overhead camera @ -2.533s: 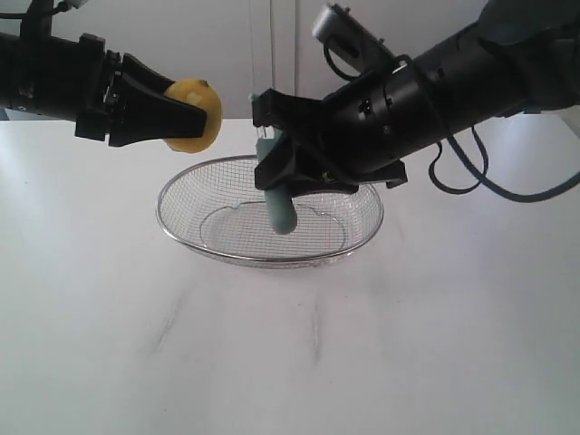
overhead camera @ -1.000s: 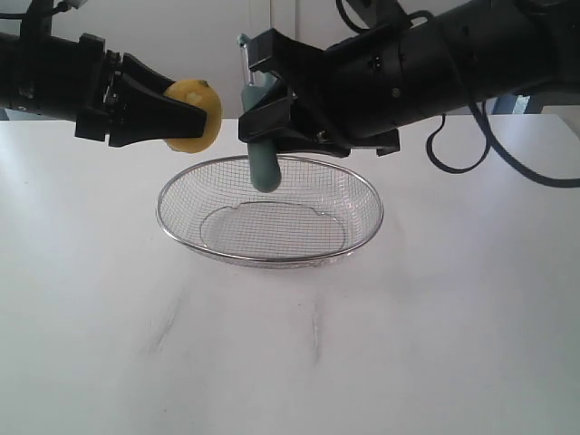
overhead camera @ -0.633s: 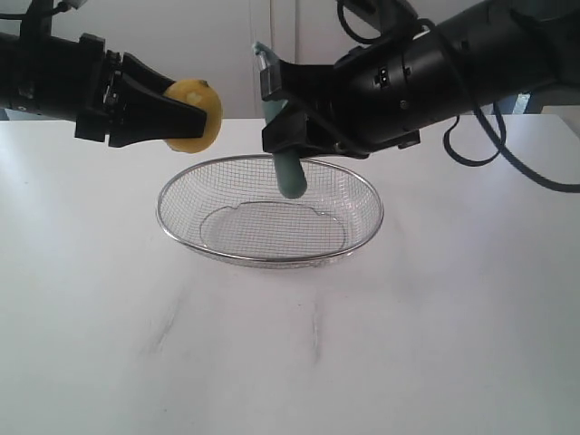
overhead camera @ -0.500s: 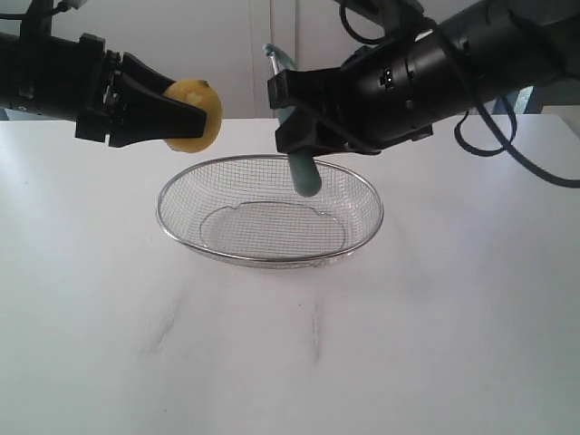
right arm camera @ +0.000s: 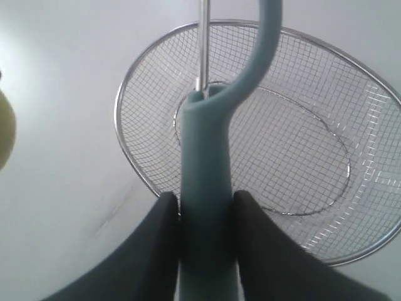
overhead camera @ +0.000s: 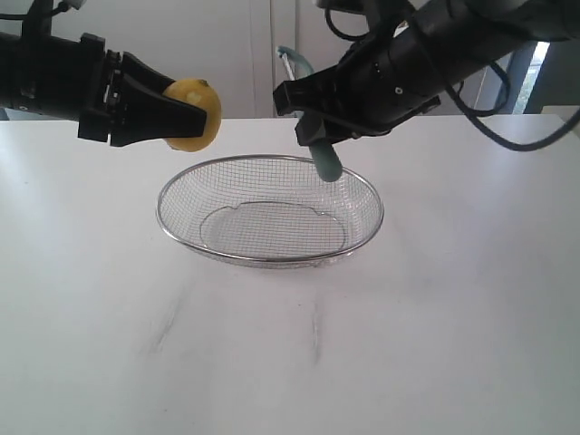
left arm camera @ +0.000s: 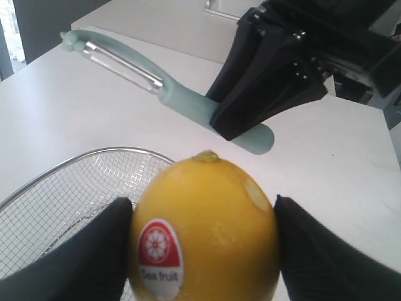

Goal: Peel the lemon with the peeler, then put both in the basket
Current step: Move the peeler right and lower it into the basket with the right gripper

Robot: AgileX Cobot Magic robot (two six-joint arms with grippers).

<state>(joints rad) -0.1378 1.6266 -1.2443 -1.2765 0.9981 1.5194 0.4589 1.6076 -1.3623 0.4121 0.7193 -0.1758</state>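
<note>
Lemon (overhead camera: 198, 107) first: it hangs in the air, pinched across its belly between the pads of my left gripper (left arm camera: 202, 216). In the exterior view it is up and to the left of the basket (overhead camera: 272, 261), outside its rim. I judge it firm and fairly light, with a waxy, rounded skin that could roll or slip. The wide middle is the place to clamp, leaving the nub end bare for the blade. My right gripper (right arm camera: 203, 210) is closed on the peeler (left arm camera: 182, 103) by its pale teal handle, head uppermost, above the basket's far side and apart from the fruit. That handle looks stiff, slim and smooth, so it may twist under load.
</note>
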